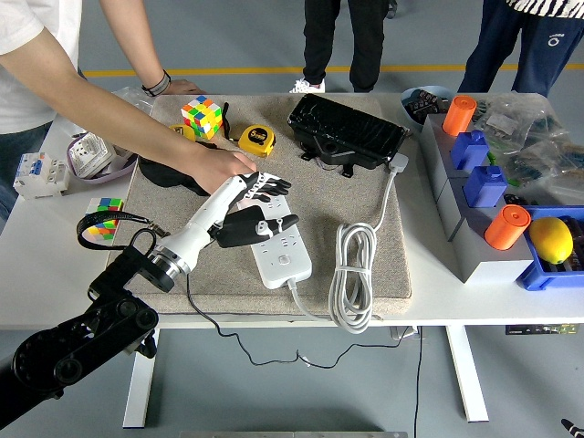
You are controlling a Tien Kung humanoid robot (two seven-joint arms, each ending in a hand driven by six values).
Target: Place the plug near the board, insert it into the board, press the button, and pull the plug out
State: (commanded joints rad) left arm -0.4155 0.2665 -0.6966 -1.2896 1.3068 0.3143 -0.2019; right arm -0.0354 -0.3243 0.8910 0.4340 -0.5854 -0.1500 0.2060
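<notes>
Left hand (245, 212): reaches in from 7 o'clock over the tan mat (365, 192); fingers open around a black plug (239, 228), fingertips stretched toward 3 o'clock above the strip's far end.
Right hand: not in view.
Plug: seated in the upper half of the power strip (278, 239), not yet gripped by the left hand.
Power strip: white, lying on the mat, long axis running from 11 o'clock to 5 o'clock; its white cable (354, 274) coils at 3 o'clock of it.
Person's hand (222, 169): presses on the strip's far end at 11 o'clock, touching or just beside the robot's fingertips.
Key relation: the sockets lie directly under the plug, so the move turns on gripping it and pulling it straight up.
Step, as I judge: reaching to grip the plug and pull it out; inserting and button already done.
Desk (474, 292): white, cluttered at 3 o'clock.
</notes>
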